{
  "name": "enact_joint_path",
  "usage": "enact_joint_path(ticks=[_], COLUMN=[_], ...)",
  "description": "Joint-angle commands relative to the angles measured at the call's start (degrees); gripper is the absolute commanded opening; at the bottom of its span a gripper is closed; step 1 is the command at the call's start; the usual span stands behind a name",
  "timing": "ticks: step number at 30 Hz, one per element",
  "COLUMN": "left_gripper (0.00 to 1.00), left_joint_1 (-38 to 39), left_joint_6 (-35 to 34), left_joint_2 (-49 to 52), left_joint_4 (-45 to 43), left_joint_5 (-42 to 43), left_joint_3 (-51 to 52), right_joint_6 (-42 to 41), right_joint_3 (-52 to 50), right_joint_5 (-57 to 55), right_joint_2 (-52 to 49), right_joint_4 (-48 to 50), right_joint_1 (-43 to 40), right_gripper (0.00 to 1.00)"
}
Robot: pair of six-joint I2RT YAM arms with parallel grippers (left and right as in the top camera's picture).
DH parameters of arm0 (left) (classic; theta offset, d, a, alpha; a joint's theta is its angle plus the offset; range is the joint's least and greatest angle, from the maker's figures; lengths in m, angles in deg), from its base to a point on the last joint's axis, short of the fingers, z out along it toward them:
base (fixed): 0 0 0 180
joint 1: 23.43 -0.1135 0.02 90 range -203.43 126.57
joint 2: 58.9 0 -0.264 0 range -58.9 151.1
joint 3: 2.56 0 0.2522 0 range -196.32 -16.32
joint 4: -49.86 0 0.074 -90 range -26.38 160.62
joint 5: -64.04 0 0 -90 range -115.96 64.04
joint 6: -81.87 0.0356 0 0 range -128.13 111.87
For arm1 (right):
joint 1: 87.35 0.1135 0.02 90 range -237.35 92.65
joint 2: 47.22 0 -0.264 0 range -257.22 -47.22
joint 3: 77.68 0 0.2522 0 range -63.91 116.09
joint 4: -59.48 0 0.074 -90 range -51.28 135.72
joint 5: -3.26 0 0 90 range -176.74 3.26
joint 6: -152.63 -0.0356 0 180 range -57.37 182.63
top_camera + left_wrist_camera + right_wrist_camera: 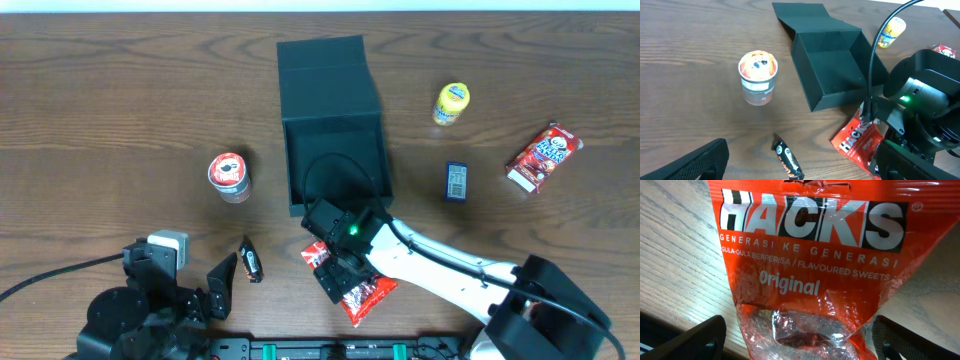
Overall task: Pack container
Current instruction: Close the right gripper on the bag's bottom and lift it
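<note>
Container (326, 80) sits open at table centre, lid flap toward 12 o'clock. Red Hacks bag (365, 290) lies at the container's 6 o'clock. Right gripper (800, 330) is spread wide astride the bag, gripping nothing. Left gripper (800, 165) is fully spread and empty, near the chocolate bar (250, 260). Cup (229, 176) stands at 9 o'clock.

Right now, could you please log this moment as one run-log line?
right fingers: open, straddling Hacks sweets bag | bag: on table beside container | container: open | left fingers: open, empty
</note>
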Motion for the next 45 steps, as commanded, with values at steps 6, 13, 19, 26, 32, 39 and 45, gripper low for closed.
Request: enact_joint_path(ticks=[6, 13, 19, 26, 32, 39, 45], left_gripper=[0.95, 0.95, 0.95, 0.95, 0.95, 0.95, 0.95], left_joint_1=[-0.35, -0.35, -0.35, -0.35, -0.35, -0.35, -0.35], left_joint_6=[-0.17, -0.15, -0.15, -0.15, 0.02, 0.04, 0.26], left_joint_2=[0.35, 0.35, 0.35, 0.35, 0.35, 0.35, 0.35], left_joint_4=[0.15, 0.15, 0.15, 0.15, 0.15, 0.15, 0.15], left_joint_5=[0.17, 0.17, 0.17, 0.17, 0.15, 0.11, -0.28], left_joint_3=[-0.72, -0.72, -0.72, -0.72, -0.72, -0.72, -0.72], right_joint_6=[-1.55, -1.97, -1.99, -3.1, -3.28, -3.28, -3.26], right_joint_3=[0.85, -0.07, -0.28, -0.28, -0.31, -0.31, -0.09], right_joint_5=[-0.81, -0.83, -0.81, -0.85, -0.83, -0.87, -1.01], right_joint_2=[-0.09, -0.09, -0.09, -0.09, -0.09, -0.09, -0.04], right_joint_4=[0.81, 1.86, 2.12, 2.29, 2.45, 2.82, 3.04], right_joint_1=[0.59, 0.59, 0.59, 0.59, 0.59, 0.59, 0.59], right_gripper=[0.76, 0.75, 0.6, 0.47, 0.33, 0.16, 0.01])
